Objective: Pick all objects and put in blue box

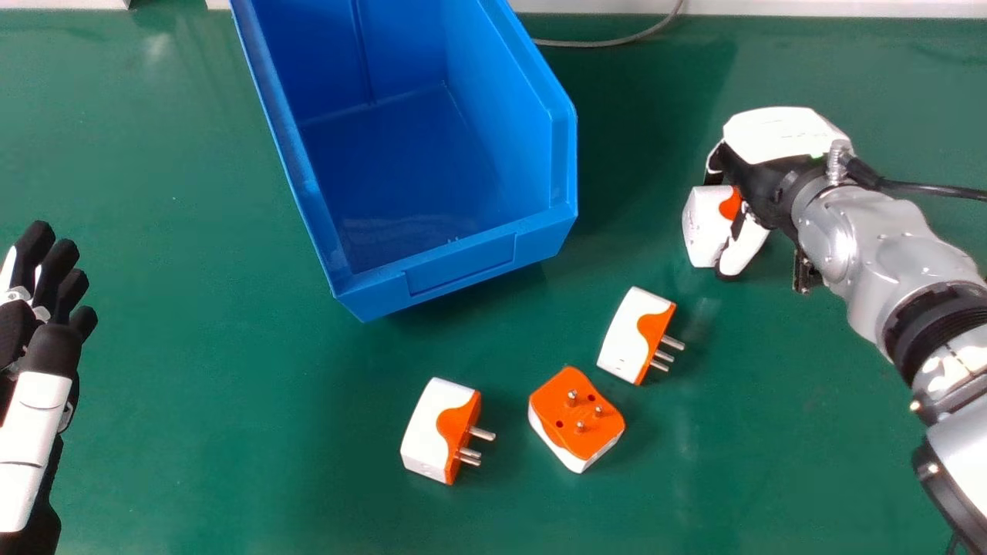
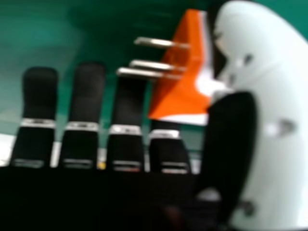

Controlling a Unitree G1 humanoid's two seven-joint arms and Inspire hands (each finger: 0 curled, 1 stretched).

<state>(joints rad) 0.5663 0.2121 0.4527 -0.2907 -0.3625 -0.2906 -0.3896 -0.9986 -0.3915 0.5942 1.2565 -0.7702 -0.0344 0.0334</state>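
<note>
My right hand [image 1: 771, 166] is right of the blue box [image 1: 463, 266], around a white and orange plug adapter [image 1: 700, 223]. Its thumb is on the near side. In the right hand view the adapter [image 2: 180, 84] lies between the thumb and the straight fingers of my right hand [image 2: 236, 139], metal pins showing; whether it is gripped is unclear. On the green table, an adapter [image 1: 621, 335] lies nearest that hand, another [image 1: 577, 420] has its pins up, and a third [image 1: 438, 428] lies on its side. My left hand [image 1: 46, 339] is open at the left edge.
The box stands at the table's [image 1: 193, 370] far middle, its inside bare and its low front wall towards me. A grey cable [image 1: 617, 38] runs behind it. A black cable [image 1: 925, 187] leads off from the right wrist.
</note>
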